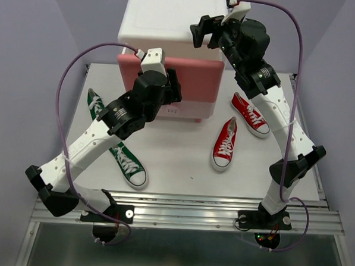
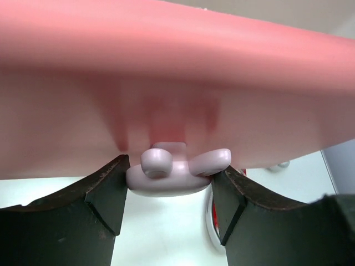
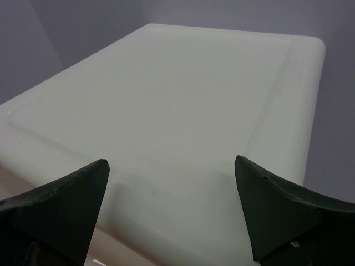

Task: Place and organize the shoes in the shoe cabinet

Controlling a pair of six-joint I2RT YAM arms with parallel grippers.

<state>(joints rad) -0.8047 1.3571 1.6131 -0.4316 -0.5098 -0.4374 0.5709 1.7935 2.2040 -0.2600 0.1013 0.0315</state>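
The white shoe cabinet (image 1: 166, 16) stands at the back of the table, its pink drawer front (image 1: 195, 80) facing me. My left gripper (image 1: 175, 90) is shut on a drawer's pale bunny knob (image 2: 172, 173), with the fingers (image 2: 105, 194) touching both of its sides. My right gripper (image 1: 199, 31) is open and empty just above the cabinet's flat top (image 3: 177, 94). Two green shoes lie at the left, one (image 1: 128, 164) near and one (image 1: 95, 103) farther back, partly under my left arm. Two red shoes lie at the right, one (image 1: 224, 145) in the middle and one (image 1: 250, 115) beside the cabinet.
The table's metal front rail (image 1: 186, 199) runs along the near edge by the arm bases. Purple walls close in at the left and right. A purple cable loops off each wrist.
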